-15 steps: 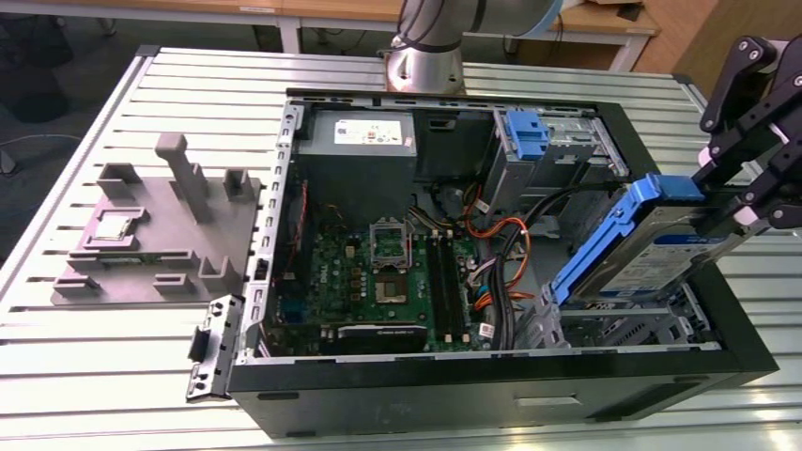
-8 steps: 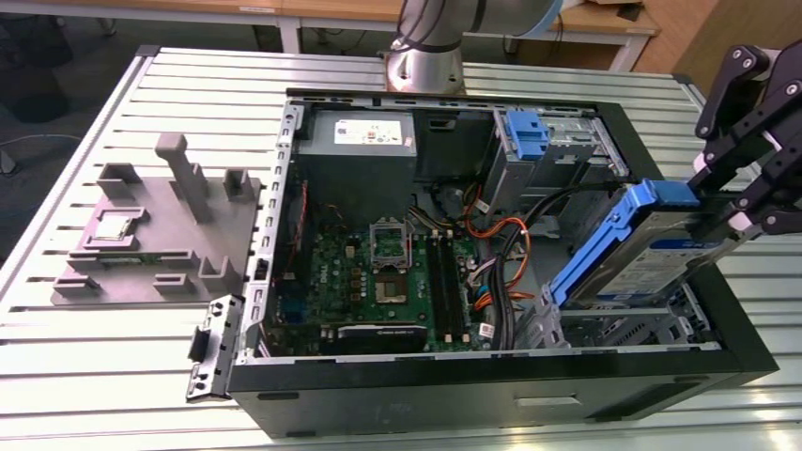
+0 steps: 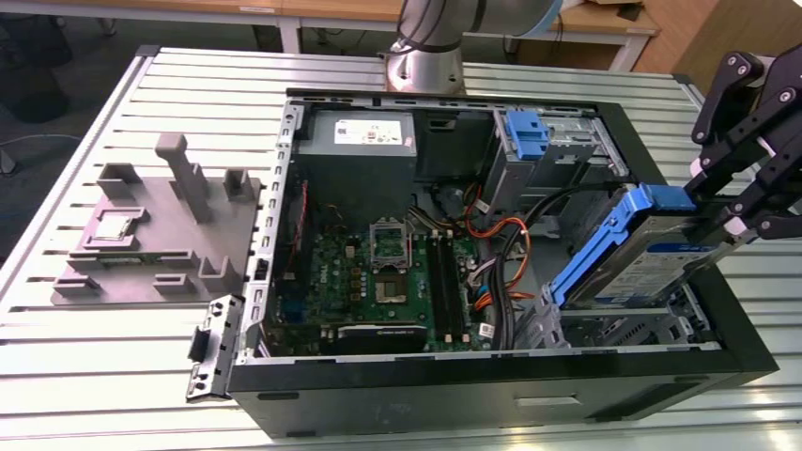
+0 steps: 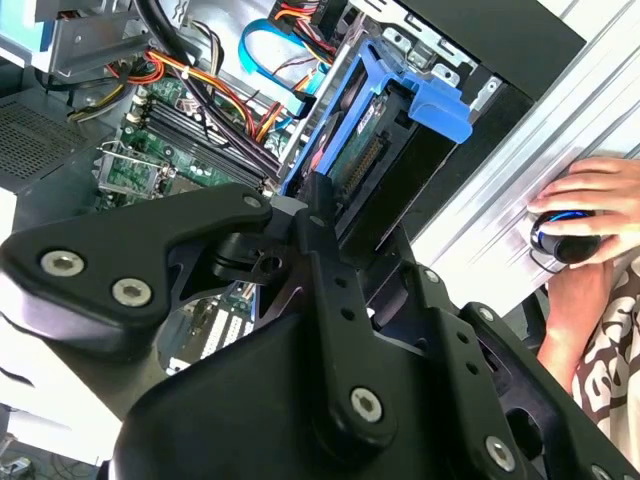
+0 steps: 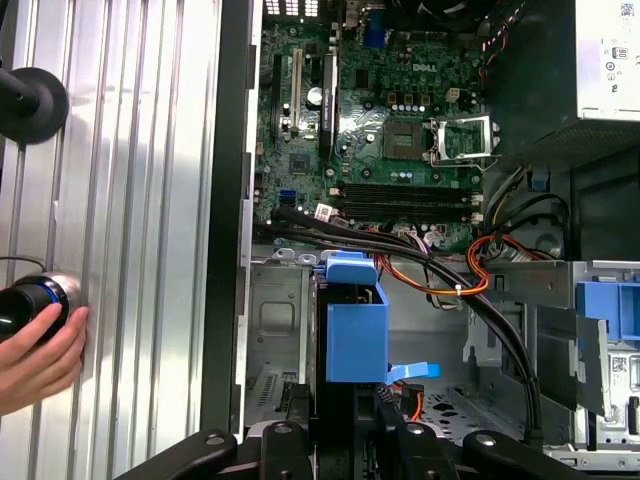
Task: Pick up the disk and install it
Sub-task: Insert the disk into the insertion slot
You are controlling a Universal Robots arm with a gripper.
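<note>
At the exterior view's right: drive bay (image 3: 623,324) opening partly taken by the tilted disk (image 3: 645,254), clamped in the gripper (image 3: 724,224). Orange and black cables (image 3: 508,258) crowd the bay's inner side, near the disk's lower end. Black case wall (image 3: 501,381) hems the bay on two sides. Room open above the motherboard (image 3: 376,272). Just outside the case, a hand (image 5: 35,355) rests on the slatted table (image 5: 140,200)

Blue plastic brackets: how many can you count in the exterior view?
2. One frames the disk gripped by the pincer at the exterior view's right; one bare bracket sits in a bay farther back. Others may be hidden.
</note>
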